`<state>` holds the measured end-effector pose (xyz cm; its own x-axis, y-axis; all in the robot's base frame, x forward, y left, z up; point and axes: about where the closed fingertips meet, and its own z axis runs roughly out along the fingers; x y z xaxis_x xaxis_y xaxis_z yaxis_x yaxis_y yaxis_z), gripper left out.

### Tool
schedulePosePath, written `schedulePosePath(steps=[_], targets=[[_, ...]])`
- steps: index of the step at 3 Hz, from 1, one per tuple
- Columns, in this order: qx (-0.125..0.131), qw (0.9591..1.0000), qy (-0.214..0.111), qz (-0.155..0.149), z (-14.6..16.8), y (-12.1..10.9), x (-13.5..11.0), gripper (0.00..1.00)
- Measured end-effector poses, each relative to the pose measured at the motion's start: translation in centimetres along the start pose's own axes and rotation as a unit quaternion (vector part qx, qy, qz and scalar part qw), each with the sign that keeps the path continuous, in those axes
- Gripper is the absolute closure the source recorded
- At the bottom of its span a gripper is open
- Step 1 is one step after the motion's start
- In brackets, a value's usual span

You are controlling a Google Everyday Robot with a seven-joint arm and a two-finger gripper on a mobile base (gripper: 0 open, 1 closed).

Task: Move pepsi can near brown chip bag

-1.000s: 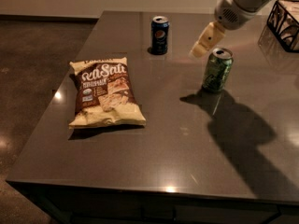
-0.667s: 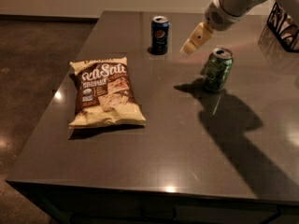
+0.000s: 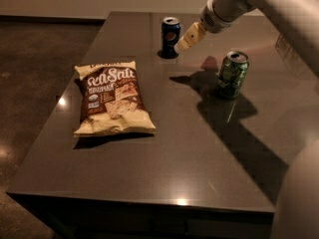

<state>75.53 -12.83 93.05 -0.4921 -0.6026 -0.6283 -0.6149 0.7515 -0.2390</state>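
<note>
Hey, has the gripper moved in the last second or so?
Yes. The gripper has swung left, away from the green can, and is now just right of the pepsi can, which stayed put.

Table (image 3: 199, 158) holds three items and a black wire basket. Chip bag (image 3: 112, 101) lies flat on the left part, toward the front. Pepsi can (image 3: 170, 36) stands upright at the back, behind and right of the bag, well apart from it. Other can (image 3: 232, 74) stands upright further right, nearer the front than the pepsi can. Gripper (image 3: 185, 41) sits just right of the pepsi can, between the two cans; contact unclear.
</note>
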Motion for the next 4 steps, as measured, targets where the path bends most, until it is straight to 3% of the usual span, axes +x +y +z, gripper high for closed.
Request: schedulePosePath(steps=[2, 4], targets=[[0.001, 0.9988, -0.046, 0.02, 4.8, 1.1, -3.0, 0.0], [-0.011, 0.9973, -0.065, 0.033, 7.7, 1.6, -5.6, 0.0]])
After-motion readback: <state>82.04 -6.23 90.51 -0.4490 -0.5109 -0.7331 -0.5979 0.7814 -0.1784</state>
